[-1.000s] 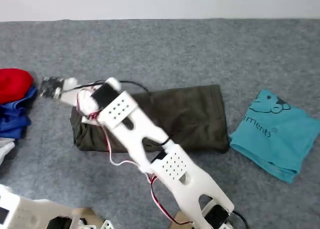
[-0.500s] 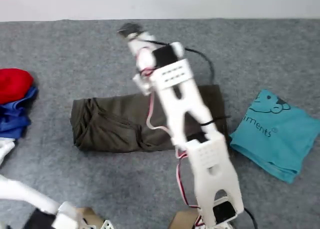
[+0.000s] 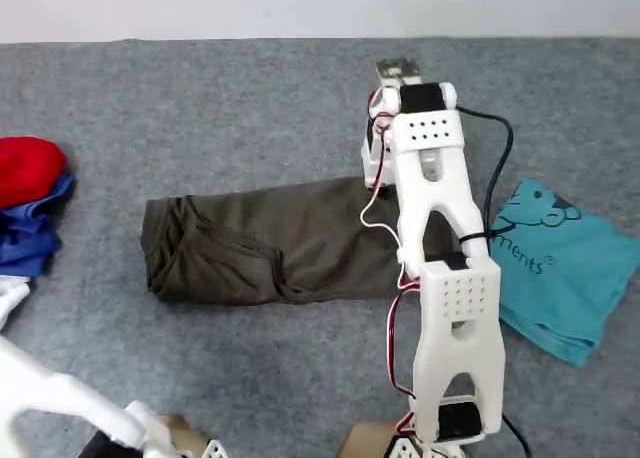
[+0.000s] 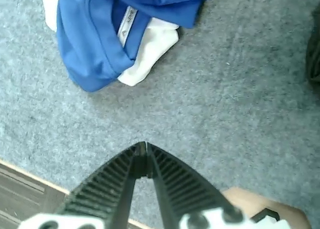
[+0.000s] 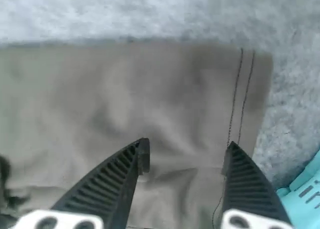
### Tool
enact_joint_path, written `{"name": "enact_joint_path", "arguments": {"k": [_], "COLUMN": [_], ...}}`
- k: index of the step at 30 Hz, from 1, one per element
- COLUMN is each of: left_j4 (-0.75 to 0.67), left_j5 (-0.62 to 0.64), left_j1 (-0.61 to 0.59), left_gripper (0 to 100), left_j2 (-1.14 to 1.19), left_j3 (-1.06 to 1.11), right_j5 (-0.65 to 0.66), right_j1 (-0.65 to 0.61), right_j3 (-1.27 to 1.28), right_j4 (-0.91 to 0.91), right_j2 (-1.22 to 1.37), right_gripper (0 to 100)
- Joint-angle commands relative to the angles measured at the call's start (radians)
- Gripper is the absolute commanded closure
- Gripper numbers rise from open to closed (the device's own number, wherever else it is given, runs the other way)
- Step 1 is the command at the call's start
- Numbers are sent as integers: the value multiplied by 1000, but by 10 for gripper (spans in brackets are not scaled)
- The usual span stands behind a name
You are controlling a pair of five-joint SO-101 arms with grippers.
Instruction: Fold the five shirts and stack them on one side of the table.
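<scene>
An olive shirt (image 3: 260, 243) lies partly folded as a long strip across the middle of the grey table, bunched at its left end. My right arm (image 3: 430, 178) stands over the strip's right end. My right gripper (image 5: 187, 151) hangs open just above the olive cloth (image 5: 125, 99), near its stitched hem. A folded teal shirt (image 3: 555, 263) lies at the right. Red (image 3: 28, 168), blue (image 3: 30, 228) and white (image 3: 8, 298) shirts are heaped at the left edge. My left gripper (image 4: 146, 151) is shut and holds nothing, above bare carpet near the blue shirt (image 4: 95, 34) and white shirt (image 4: 150, 54).
Grey carpet (image 3: 200, 98) covers the table, with bare room behind and in front of the olive strip. The table's wooden front edge (image 4: 20, 189) lies close under my left gripper. My left arm (image 3: 40, 398) sits at the front left corner.
My right arm swung from the olive shirt's left end, up over the back of the table, to its right end. The shirt's left end is now uncovered. The left arm shifted at the front left.
</scene>
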Motion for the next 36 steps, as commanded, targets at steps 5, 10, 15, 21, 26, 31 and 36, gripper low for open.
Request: {"name": "enact_joint_path", "arguments": {"k": [5,10,15,21,26,31,36], "left_j4": [21,21,21,21,21,21,11], "left_j5": [-11,-12,-12,-8,-8,-8,-8], "left_j1": [40,40,69,92,92,92,94], "left_gripper": [993,993,993,993,993,993,993], "left_j2": [-29,-28,-28,-29,-29,-29,-29], "left_j3": [-2,-2,-2,-2,-2,-2,-2], "right_j5": [-14,-77,-68,-71,-71,-68,-57], "right_j1": [62,97,84,62,53,18,2], "right_j3": [-6,-5,0,0,-2,-3,-9], "right_j4": [15,16,-10,-27,-27,-22,-28], "right_j2": [25,36,38,128,208,231,229], "right_gripper": [736,648,648,648,649,708,961]}}
